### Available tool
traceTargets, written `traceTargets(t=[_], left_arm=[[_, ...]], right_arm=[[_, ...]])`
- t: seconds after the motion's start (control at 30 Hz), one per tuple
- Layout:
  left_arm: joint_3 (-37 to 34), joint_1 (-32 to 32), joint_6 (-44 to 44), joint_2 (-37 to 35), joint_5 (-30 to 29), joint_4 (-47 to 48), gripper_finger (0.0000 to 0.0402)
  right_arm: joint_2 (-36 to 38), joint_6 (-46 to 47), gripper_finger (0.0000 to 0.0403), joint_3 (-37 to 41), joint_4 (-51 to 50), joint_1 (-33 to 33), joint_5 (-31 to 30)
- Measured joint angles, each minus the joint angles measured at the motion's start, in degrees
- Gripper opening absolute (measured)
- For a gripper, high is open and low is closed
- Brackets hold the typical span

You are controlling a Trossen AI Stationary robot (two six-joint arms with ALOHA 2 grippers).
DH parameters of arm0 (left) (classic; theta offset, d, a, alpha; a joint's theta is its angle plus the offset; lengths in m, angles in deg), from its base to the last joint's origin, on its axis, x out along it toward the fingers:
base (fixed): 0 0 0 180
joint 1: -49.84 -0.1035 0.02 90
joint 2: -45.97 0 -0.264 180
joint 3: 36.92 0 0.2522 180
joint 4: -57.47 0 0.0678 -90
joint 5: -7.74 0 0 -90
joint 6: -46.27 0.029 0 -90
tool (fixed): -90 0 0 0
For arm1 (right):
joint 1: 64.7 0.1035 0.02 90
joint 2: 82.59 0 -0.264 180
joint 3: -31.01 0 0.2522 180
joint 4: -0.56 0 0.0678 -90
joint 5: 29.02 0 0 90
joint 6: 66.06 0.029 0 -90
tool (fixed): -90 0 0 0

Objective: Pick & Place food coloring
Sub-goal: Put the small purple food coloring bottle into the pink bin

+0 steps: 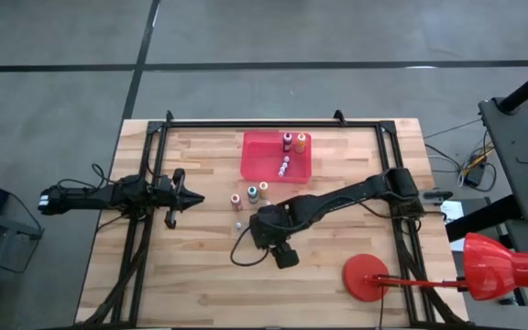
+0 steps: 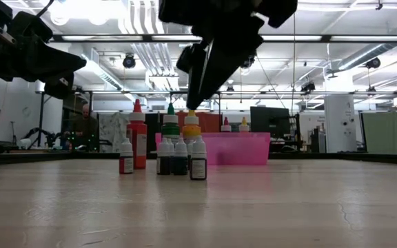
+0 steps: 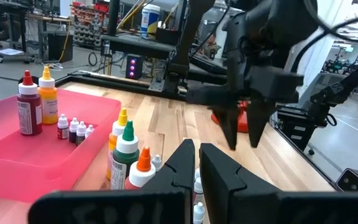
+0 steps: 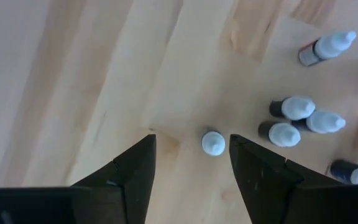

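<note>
Though unheld, small bottle (image 4: pixel 213 142) upright (cap skyward).

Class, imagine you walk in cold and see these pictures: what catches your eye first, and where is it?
First, the red tray at the table's far middle, holding a few small bottles. Next, the right hand, open, hovering above one tiny white-capped bottle standing on bare wood beside a cluster of bottles. The left hand waits shut at the left.

The tray (image 1: pixel 255 165) is bright red, translucent pink from the side. The table (image 1: pixel 154 275) is pale striped wood. The taller bottles (image 2: pixel 170 131) are red, green and orange with coloured tips; the small ones (image 4: pixel 214 143) have white caps. Both arms are black.
</note>
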Motion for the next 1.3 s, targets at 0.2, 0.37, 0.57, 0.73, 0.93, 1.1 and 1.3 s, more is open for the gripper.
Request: traceTargets(t=[0.2, 0.37, 0.57, 0.73, 0.93, 1.1, 1.3], left_arm=[[0.0, 0.0, 0.0, 0.0, 0.0, 0.0, 0.0000], [0.0, 0.0, 0.0, 0.0, 0.0, 0.0, 0.0000], [0.0, 0.0, 0.0, 0.0, 0.0, 0.0, 0.0000], [0.0, 0.0, 0.0, 0.0, 0.0, 0.0, 0.0000], [0.0, 0.0, 0.0, 0.0, 0.0, 0.0, 0.0000], [0.0, 0.0, 0.0, 0.0, 0.0, 0.0, 0.0000], [0.0, 0.0, 0.0, 0.0, 0.0, 0.0, 0.0000]], right_arm=[[-4.1, -1.5, 0.0196, -3.8, -3.9, -0.7, 0.0], [-5.1, -2.1, 0.0196, -4.3, -5.1, -0.8, -0.1], [-5.1, -2.1, 0.0196, -2.7, -5.1, -0.9, -0.1], [-5.1, -2.7, 0.0195, -2.3, -4.9, -0.9, -1.9], [-5.6, -3.8, 0.0194, -2.2, -4.1, -1.4, -2.2], [-6.3, -4.0, 0.0194, -2.1, -3.2, -1.4, -2.2], [-6.2, -4.0, 0.0194, -1.9, -1.8, -1.6, -2.1]])
